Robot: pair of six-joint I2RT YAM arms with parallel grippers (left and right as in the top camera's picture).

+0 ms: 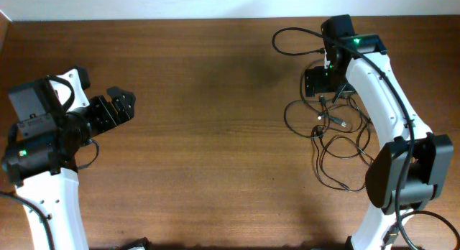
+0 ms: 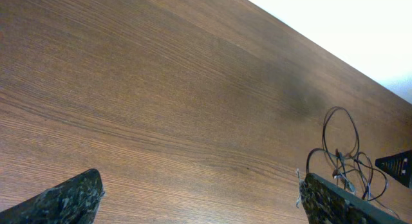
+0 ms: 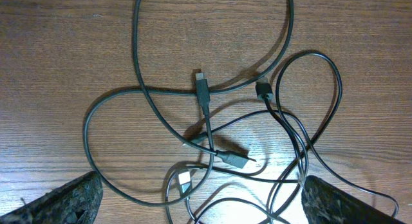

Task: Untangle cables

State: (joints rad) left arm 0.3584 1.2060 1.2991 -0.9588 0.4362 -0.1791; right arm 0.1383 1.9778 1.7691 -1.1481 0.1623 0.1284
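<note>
Well, the brown wooden table [image 1: 215, 135] was the largest thing there, with plain wood grain across its middle. My right arm [image 1: 381, 92] reached over the table's right side, and my left arm [image 1: 50, 192] sat at the left edge. The cables [image 1: 338, 135], thin black cords in a loose tangle of crossing loops, lay on the right part of the table, beneath my right gripper [image 3: 201, 188]. Its fingers were spread wide and grasped nothing. My left gripper [image 1: 125, 105] was likewise released, gaping over bare wood well apart from the tangle. Within the heap, a black plug with a silver tip [image 3: 202, 89] lay across one loop. Another black plug [image 3: 262, 90] lay near it, a grey connector [image 3: 235, 159] rested lower, and a white-tipped end [image 3: 185, 181] lay near that.
</note>
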